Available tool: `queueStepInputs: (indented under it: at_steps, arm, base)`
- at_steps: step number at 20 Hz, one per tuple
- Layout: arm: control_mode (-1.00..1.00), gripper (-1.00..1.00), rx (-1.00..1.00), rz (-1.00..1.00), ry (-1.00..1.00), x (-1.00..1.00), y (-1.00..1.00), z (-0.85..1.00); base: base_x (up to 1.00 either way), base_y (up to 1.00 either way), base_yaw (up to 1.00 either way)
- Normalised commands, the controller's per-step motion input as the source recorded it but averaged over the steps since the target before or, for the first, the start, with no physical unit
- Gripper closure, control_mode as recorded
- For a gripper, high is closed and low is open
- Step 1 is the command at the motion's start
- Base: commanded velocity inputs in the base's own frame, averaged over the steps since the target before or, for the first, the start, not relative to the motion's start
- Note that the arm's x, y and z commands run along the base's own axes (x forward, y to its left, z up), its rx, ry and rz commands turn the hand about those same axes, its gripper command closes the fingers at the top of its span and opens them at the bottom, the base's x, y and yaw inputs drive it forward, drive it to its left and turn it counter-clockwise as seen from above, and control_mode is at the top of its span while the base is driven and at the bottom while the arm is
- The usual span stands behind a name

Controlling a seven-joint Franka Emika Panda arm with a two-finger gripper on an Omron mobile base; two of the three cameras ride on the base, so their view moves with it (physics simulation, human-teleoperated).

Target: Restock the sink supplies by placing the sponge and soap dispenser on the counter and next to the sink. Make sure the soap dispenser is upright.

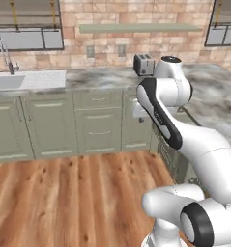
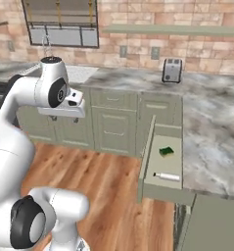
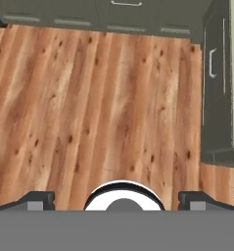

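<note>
While the arm is rising folded from the lower right in the left base view, the sink (image 1: 10,82) is sitting far left in the counter (image 1: 97,77). Right base view: sponge (image 2: 166,151) and soap dispenser (image 2: 166,176) are lying in an open drawer (image 2: 162,188). Hand view: the pincer (image 3: 116,198) is hanging wide open, holding nothing, facing the wooden floor (image 3: 89,108).

green sponge (image 2: 166,151), soap dispenser (image 2: 166,176) lying flat in drawer (image 2: 163,192)

tan brick wall (image 1: 112,12), wood floor (image 1: 68,202), sage cabinets (image 1: 49,125)
</note>
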Motion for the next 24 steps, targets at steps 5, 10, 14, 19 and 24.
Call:
queueStepInputs:
  at_steps: [5,10,14,19,24]
  arm:
    - [1.00,-1.00,0.00,0.00,0.00,0.00,0.00,0.00]
    - [1.00,-1.00,0.00,0.00,0.00,0.00,0.00,0.00]
    - [1.00,-1.00,0.00,0.00,0.00,0.00,0.00,0.00]
    - [1.00,-1.00,0.00,0.00,0.00,0.00,0.00,0.00]
    - [1.00,-1.00,0.00,0.00,0.00,0.00,0.00,0.00]
  base:
    - [0.28,0.39,-0.54]
    - [0.37,0.55,-0.55]
    - [0.49,0.86,-0.55]
    - [0.54,0.81,-0.46]
    - [0.52,0.63,-0.48]
